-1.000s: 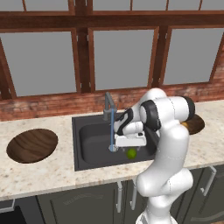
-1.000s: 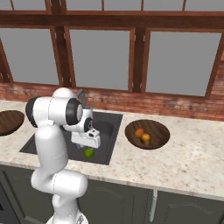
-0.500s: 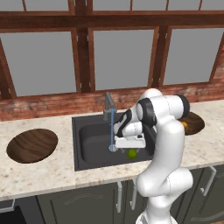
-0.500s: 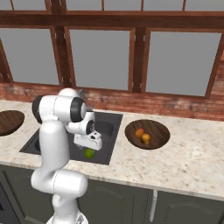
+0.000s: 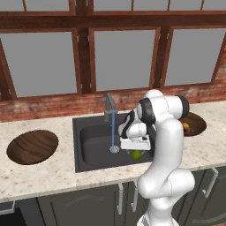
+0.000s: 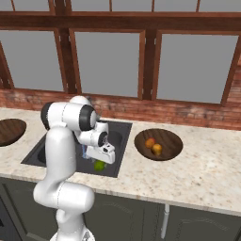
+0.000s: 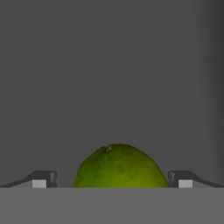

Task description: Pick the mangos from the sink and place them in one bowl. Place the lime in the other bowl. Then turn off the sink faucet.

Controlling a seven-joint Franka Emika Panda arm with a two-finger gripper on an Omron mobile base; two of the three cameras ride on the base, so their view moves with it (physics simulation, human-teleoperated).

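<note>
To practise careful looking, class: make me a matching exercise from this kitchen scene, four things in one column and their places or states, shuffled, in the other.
Things:
1. lime
2. mangos
3. left wooden bowl
4. faucet

Places or states:
A. running water
B. holds no fruit
C. in the sink, between the open fingers
D. together in the right wooden bowl

Pairs: 1-C, 2-D, 3-B, 4-A

A speckled stone worktop carries two wooden bowls: one bowl towards its left end, the other bowl right of the sink.
</note>
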